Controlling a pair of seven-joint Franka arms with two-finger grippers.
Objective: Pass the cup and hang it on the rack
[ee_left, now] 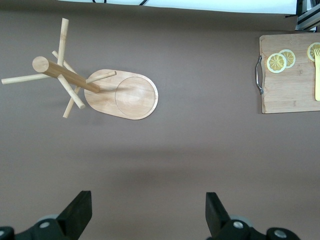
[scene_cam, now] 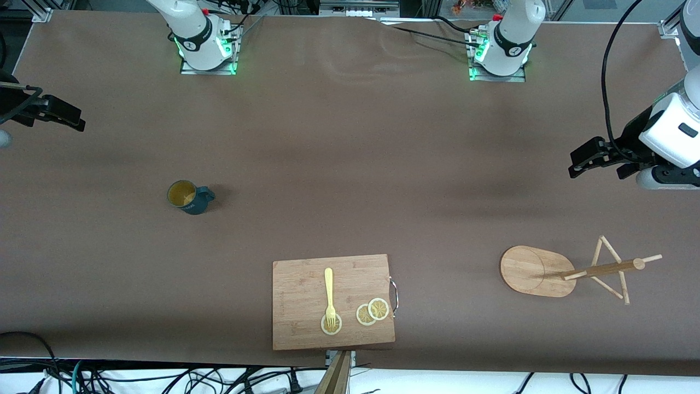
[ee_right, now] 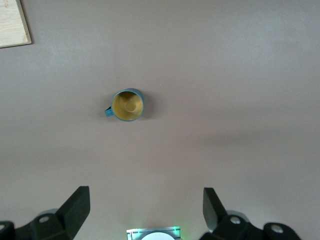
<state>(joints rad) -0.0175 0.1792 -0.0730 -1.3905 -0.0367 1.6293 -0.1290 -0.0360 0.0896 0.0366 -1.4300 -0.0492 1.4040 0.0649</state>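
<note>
The cup [scene_cam: 188, 197], a dark teal mug with a tan inside, stands upright on the brown table toward the right arm's end, its handle pointing to the table's middle. My right wrist view sees this cup [ee_right: 127, 105] from above. The wooden rack [scene_cam: 601, 269] stands on its oval base [scene_cam: 528, 271] toward the left arm's end, with nothing on its pegs; it shows in the left wrist view as well, as the rack [ee_left: 70, 80]. My right gripper [scene_cam: 65, 116] hangs open and empty at the table's end, apart from the cup. My left gripper [scene_cam: 588, 164] is open and empty too, high over the table and apart from the rack. The open jaws show in both wrist views: left gripper [ee_left: 148, 210], right gripper [ee_right: 145, 207].
A rectangular cutting board [scene_cam: 306, 284] lies near the table's front edge, between the cup and the rack. On it are a yellow fork [scene_cam: 329, 293] and lemon slices [scene_cam: 373, 312]. Both arm bases stand along the back edge. Cables hang below the front edge.
</note>
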